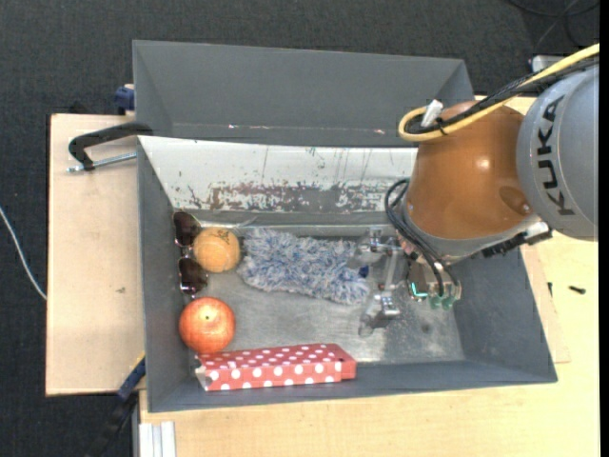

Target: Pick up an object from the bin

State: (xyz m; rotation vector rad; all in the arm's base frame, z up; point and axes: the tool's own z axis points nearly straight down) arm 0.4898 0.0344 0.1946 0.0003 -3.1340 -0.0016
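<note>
- The blue-and-white fuzzy cloth (pixel 295 263) lies along the back of the bin (pixel 495 322). We judge it the likeliest pick, being nearest the gripper (pixel 383 298).
- The gripper sits low, just beside the cloth's right end, perhaps because a soft edge offers purchase. We cannot tell whether it is open, closed or holding anything.
- Left of the cloth are an orange fruit (pixel 218 251), dark sunglasses (pixel 186 228) and a red apple (pixel 206 324). In front lies a red spotted box (pixel 276 366).

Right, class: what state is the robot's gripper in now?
Gripper: cannot be told; it hangs at the right end of the blue-and-white fluffy cloth.
</note>
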